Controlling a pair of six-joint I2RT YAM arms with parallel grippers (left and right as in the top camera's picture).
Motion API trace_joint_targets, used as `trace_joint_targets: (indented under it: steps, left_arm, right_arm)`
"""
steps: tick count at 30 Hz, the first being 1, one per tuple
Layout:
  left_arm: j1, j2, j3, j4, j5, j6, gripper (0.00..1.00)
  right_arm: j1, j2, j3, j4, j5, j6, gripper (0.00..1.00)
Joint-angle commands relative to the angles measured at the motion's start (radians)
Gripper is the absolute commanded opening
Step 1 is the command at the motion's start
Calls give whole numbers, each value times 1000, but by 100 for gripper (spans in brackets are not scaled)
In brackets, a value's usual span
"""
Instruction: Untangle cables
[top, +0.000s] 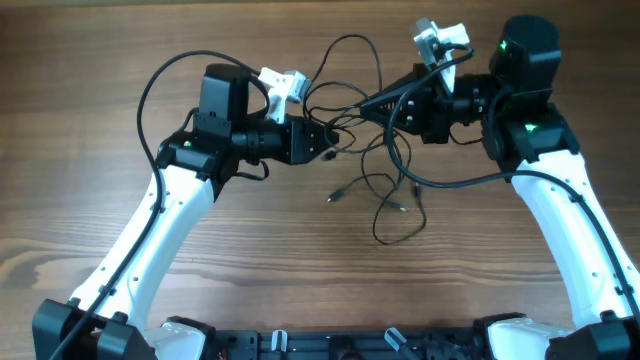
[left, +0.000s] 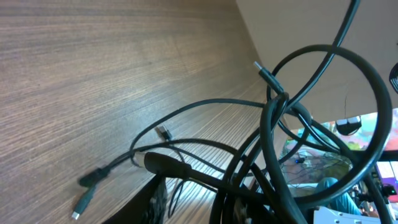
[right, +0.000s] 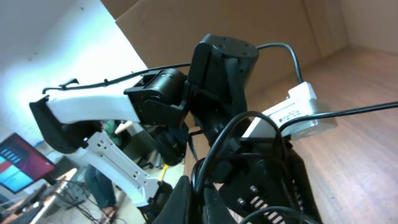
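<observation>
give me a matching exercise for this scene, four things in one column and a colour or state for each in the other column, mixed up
Things:
1. cables
2. table
3. right gripper
4. camera on the left wrist

Colour or state:
a. white
b. shut
c. brown wood grain
d. thin, black, tangled

Pairs: 1-d, 2-c, 3-b, 4-a

No legible txt; cam label (right: 287, 116) too blurry.
</observation>
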Motion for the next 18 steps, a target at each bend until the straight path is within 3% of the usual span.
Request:
trace_joint_targets:
  steps: [1,6,10,15,18]
  left_arm:
    - [-5,6,10,11,8,-28,35]
    - [-5,6,10,2,143,-49,35]
    - [-5,6,10,1,142,-277,36]
    - [-6,6,10,0,143,-680,37]
    - [-6,6,10,1,151,-809,37]
  right_arm:
    - [2,-21,16,-29,73,37,4]
    - [2,-21,16,-254,495,26,4]
    - [2,-21,16,-234,508,35,4]
    - [2,-21,16,-247,526,61,4]
    - [2,-21,16,-253,526,62,4]
